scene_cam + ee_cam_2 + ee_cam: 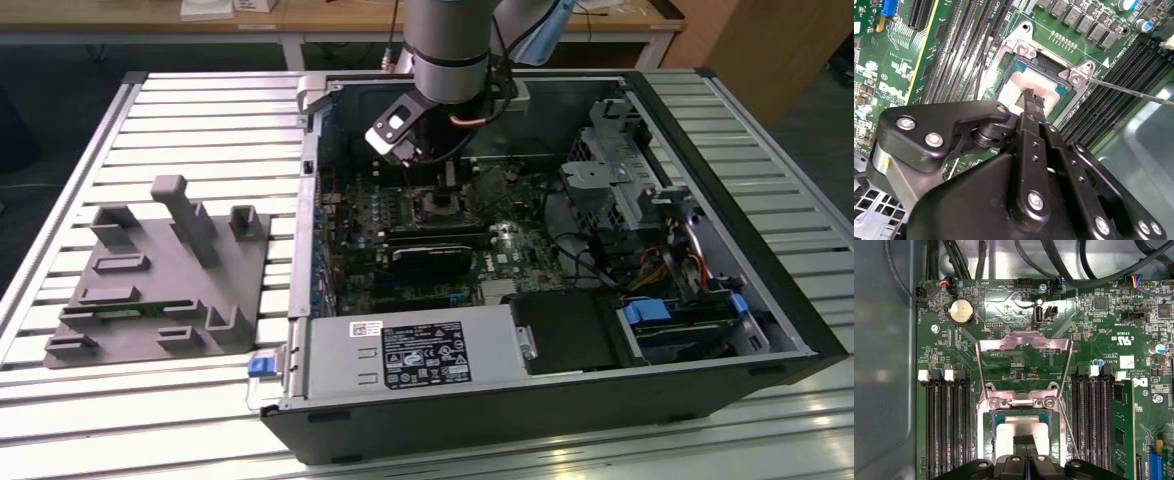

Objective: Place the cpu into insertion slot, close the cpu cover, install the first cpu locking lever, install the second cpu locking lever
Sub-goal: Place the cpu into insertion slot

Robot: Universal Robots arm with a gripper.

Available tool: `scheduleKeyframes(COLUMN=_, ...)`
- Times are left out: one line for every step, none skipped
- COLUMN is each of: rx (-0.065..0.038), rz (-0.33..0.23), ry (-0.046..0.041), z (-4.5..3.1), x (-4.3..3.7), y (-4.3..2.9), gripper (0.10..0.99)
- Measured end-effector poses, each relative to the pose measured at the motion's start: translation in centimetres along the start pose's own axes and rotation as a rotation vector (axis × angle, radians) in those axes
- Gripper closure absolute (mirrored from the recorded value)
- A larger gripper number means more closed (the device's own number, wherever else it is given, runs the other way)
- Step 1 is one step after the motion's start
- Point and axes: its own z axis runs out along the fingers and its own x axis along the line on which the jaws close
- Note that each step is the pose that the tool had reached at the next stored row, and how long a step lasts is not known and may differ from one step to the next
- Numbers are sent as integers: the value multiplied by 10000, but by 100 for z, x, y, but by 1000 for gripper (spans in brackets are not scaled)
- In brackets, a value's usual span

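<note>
Cpu [1006, 432] lies flat in the insertion slot [1051, 416], pale face up. The slot sits on the green board in the far part of the open computer case [534, 420], toward the exterior view's left. The gripper [1024, 440] hangs directly over the cpu, its jaws clenched together with nothing seen between them. I cannot tell whether the tips touch the chip. The cpu cover [1024, 343] stands swung open, hinged at one edge of the slot. Memory slots [944, 430] flank the slot on both sides.
</note>
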Motion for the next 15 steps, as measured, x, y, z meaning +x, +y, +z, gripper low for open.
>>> scheduleKeyframes(rx=0, rz=1, ry=-1, z=0, x=0, y=6, gripper=980)
scheduleKeyframes(rx=1, rz=1, ry=-1, z=0, x=0, y=12, gripper=980)
scheduleKeyframes(rx=0, rz=1, ry=-1, z=1, x=0, y=15, gripper=980)
scheduleKeyframes(rx=0, rz=2, ry=-1, z=2, x=1, y=15, gripper=980)
scheduleKeyframes(rx=-1, rz=3, ry=3, z=6, x=1, y=15, gripper=980)
scheduleKeyframes(rx=-1, rz=3, ry=9, z=13, x=1, y=15, gripper=980)
scheduleKeyframes(rx=0, rz=2, ry=20, z=19, x=1, y=15, gripper=980)
scheduleKeyframes(rx=-1, rz=3, ry=32, z=24, x=1, y=15, gripper=980)
scheduleKeyframes(rx=-1, rz=3, ry=39, z=28, x=1, y=14, gripper=980)
scheduleKeyframes(rx=-1, rz=3, ry=44, z=32, x=1, y=14, gripper=980)
scheduleKeyframes(rx=-2, rz=3, ry=47, z=38, x=1, y=14, gripper=980)
scheduleKeyframes(rx=-2, rz=3, ry=47, z=46, x=1, y=14, gripper=980)
scheduleKeyframes(rx=1, rz=3, ry=44, z=51, x=1, y=14, gripper=980)
scheduleKeyframes(rx=1, rz=3, ry=42, z=52, x=0, y=13, gripper=980)
scheduleKeyframes(rx=1, rz=2, ry=42, z=52, x=0, y=13, gripper=980)
